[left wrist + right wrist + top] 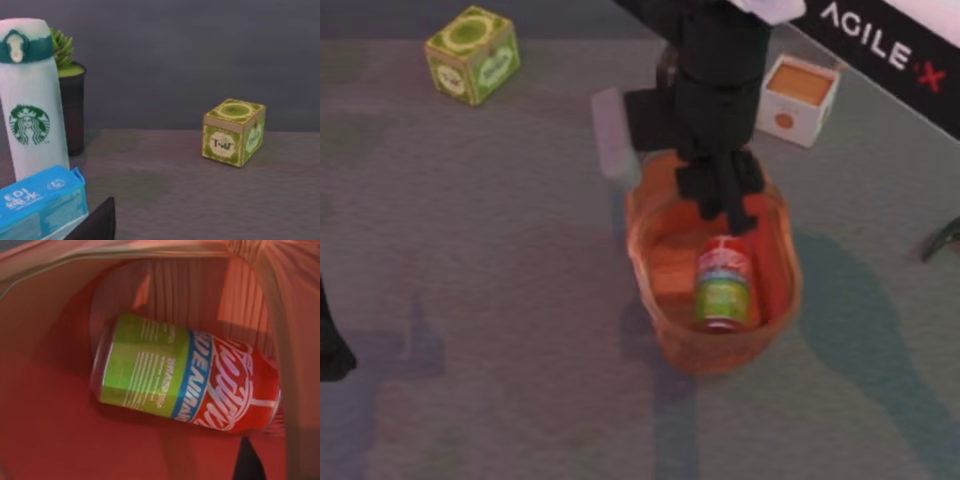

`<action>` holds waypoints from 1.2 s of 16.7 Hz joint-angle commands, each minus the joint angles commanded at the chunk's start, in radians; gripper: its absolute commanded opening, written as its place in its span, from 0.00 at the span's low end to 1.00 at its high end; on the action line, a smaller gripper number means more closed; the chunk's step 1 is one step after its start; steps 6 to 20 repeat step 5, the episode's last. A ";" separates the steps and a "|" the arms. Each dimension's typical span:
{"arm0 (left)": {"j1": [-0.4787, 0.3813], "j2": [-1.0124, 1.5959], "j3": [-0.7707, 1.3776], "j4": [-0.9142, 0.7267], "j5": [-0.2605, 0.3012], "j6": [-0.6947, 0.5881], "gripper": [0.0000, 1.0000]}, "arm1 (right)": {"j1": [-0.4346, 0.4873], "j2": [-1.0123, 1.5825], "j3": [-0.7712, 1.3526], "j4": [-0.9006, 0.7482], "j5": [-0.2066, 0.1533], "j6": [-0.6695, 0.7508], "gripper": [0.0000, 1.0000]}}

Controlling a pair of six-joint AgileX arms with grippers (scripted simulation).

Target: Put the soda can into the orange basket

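Observation:
The soda can [724, 285] lies on its side on the floor of the orange basket [640, 262], red end toward the arm and green end toward the near rim. My right gripper [725, 205] hangs open just above the can's red end, over the basket's far part, holding nothing. The right wrist view looks down into the basket [50, 405]. There the can [185, 385] rests free, and one dark fingertip [247, 460] shows beside it. My left arm [330, 345] is parked at the table's left edge, with one dark finger [97, 225] in its wrist view.
A green tea box [472, 53] sits at the back left. Beyond the basket on the right is a white box with an orange top [800, 98]. The pale grey piece behind the basket's left side is part of my right arm. A white tumbler [30, 100], blue carton [40, 205] and potted plant [70, 100] stand near my left gripper.

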 joint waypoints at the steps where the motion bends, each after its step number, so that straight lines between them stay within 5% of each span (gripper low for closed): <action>1: 0.000 0.000 0.000 0.000 0.000 0.000 1.00 | -0.004 0.002 0.042 -0.037 0.000 -0.006 0.00; 20: 0.000 0.000 0.000 0.000 0.000 0.000 1.00 | -0.014 0.002 0.112 -0.105 0.000 -0.017 0.00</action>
